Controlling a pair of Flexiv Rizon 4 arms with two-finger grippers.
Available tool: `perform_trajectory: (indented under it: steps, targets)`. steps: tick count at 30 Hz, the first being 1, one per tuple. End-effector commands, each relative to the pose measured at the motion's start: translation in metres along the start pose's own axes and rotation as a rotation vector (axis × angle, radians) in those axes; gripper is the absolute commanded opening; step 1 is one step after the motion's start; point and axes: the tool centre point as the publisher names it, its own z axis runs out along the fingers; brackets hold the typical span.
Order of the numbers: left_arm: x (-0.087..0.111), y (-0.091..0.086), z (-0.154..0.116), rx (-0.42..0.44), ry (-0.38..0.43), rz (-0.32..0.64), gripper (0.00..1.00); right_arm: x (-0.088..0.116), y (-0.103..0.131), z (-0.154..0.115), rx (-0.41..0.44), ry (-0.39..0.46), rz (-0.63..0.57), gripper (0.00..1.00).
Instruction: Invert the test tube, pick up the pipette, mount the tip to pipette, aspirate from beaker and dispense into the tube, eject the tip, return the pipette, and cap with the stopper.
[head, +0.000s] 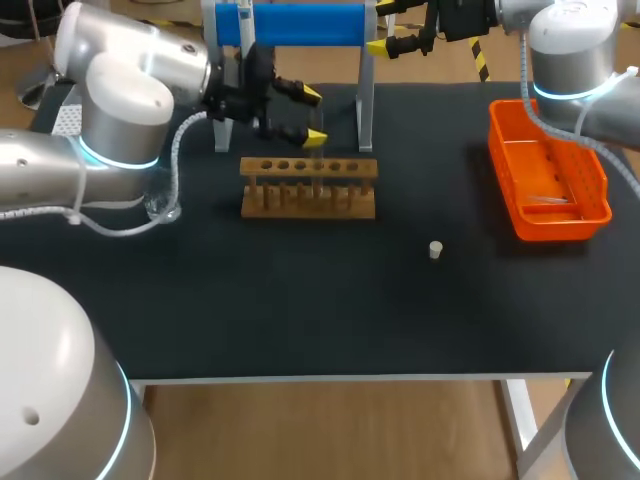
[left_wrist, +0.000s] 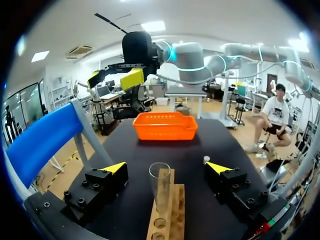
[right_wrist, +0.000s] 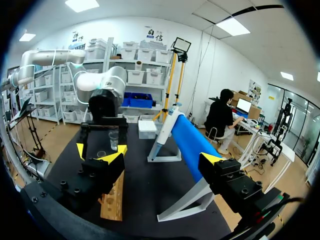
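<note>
left gripper (head: 314, 116), upper middle of the head view, gapes wide and empty, the tube (left_wrist: 160, 187) untouched between its fingers, mouth-up in the rack (head: 308, 190): inverting looks done, while pipetting and the stopper (head: 435, 249) remain.

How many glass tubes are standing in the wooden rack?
1. The test tube stands upright in the wooden rack, between the open fingers of the left end effector. The other holes look empty.

The right end effector (head: 382, 25) runs partly off the head view's edge. Whatever lies in the orange tray (head: 500, 150) is too faint to name. The wooden rack (left_wrist: 167, 210) is cut off at its near end.
</note>
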Motion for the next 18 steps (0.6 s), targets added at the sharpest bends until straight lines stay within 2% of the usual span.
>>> perform_trajectory:
  steps: [1,18]
  targets:
    - [-0.003,0.006,0.006,0.002,-0.004,-0.004,1.0,-0.001,0.0,-0.001,0.003,0.004,0.0,1.0]
    - [-0.004,0.02,0.026,-0.064,0.011,0.013,1.0,-0.001,0.0,-0.001,0.003,0.004,0.0,1.0]
